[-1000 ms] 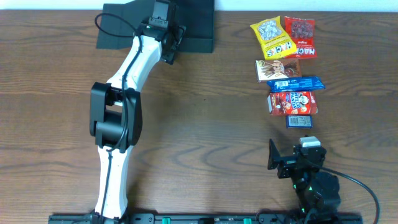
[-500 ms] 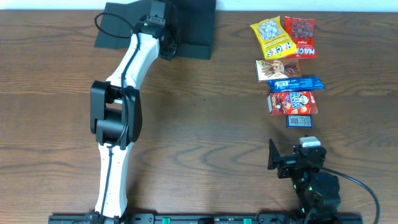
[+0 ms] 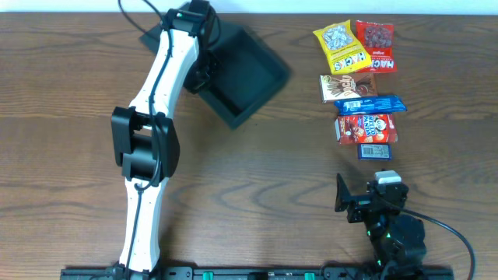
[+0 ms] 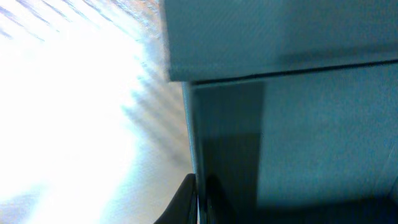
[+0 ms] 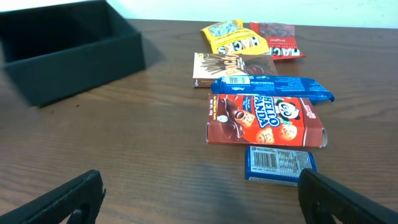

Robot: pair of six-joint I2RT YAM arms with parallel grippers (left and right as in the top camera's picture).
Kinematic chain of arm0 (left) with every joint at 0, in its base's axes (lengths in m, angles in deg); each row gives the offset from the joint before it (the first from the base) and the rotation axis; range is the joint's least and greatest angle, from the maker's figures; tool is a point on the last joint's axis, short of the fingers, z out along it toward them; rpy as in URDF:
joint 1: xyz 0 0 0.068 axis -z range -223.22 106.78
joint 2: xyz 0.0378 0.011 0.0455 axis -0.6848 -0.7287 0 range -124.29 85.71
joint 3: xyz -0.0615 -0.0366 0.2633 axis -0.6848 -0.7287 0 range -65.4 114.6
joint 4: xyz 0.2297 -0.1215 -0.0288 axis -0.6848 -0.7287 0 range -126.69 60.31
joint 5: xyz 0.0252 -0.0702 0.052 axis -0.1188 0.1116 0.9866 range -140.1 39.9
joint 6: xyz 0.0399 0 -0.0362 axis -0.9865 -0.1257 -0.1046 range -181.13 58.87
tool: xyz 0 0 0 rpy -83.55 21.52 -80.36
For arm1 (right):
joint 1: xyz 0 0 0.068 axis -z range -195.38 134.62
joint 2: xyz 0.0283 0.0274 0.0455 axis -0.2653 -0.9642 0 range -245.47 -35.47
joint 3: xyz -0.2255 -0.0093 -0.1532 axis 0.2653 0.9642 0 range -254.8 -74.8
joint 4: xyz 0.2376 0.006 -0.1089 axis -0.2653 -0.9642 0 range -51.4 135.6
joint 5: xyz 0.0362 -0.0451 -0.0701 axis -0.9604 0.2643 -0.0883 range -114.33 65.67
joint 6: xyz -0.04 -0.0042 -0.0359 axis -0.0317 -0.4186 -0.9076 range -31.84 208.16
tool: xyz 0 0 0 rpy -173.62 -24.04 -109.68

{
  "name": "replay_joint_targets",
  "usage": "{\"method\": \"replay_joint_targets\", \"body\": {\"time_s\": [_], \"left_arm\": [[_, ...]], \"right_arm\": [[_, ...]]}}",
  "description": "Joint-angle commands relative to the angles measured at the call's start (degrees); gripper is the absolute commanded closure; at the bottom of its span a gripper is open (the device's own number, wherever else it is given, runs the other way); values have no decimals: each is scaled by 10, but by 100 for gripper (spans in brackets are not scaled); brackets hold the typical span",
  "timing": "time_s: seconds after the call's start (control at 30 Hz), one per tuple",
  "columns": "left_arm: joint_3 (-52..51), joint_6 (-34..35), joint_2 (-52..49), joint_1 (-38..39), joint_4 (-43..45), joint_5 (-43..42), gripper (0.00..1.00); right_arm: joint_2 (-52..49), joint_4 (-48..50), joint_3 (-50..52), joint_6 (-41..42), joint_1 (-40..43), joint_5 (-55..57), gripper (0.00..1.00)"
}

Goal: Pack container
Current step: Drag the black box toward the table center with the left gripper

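**Container in the grip, packing not yet begun**

At about 11 o'clock on the counter [image 3: 257, 179], the left gripper [image 4: 199, 202] is clenched on the thin side wall of the container [image 3: 245, 74]. In the left wrist view the wall edge goes in between its two fingertips. The container stands open and turned at an angle, its mouth up, and we see nothing inside it. We judge the step in hand to be the placing of the container, with no snack packed so far.

At about 2 o'clock, well apart from the container, the snacks lie in a column: the yellow packet [image 3: 341, 47] and the red packet [image 3: 376, 45] at the far end, then the brown box [image 3: 348, 85], the blue bar [image 3: 370, 103], the Hello Panda box [image 3: 366, 128] and the small blue packet [image 3: 374, 151].

At about 5 o'clock the right gripper [image 5: 205, 202] is released, its fingers wide apart and holding nothing, near the small blue packet.

For the next move we think the container should come nearer to the snacks and rest flat. Then the right gripper can take the first packet.
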Motion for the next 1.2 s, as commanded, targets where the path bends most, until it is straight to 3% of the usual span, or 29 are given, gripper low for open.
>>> {"method": "replay_joint_targets", "body": {"time_s": [0.0, 0.1, 0.3, 0.5, 0.7, 0.97, 1.0, 1.03, 1.07, 1.17], "left_arm": [[25, -182, -1, 30, -15, 39, 94], [25, -266, -1, 59, -24, 78, 94], [20, -316, -1, 90, -32, 136, 94], [10, -304, -1, 86, -36, 138, 94], [7, -205, -1, 86, -56, 123, 94], [-39, -204, -2, 81, -41, 119, 94], [-49, -204, -2, 80, -41, 116, 81], [-55, -204, -2, 78, -41, 112, 42], [-55, -204, -2, 76, -41, 106, 30], [-37, -204, -1, 70, -40, 94, 25]], "right_arm": [[3, -2, 4, -7, -6, 4, 1], [3, -2, 4, -7, -6, 4, 1], [3, -2, 4, -7, -6, 4, 1], [3, -2, 4, -7, -6, 4, 1], [3, -2, 4, -7, -6, 4, 1], [3, -2, 4, -7, -6, 4, 1], [3, -2, 4, -7, -6, 4, 1], [3, -2, 4, -7, -6, 4, 1], [3, -2, 4, -7, -6, 4, 1], [3, -2, 4, -7, -6, 4, 1]]}}
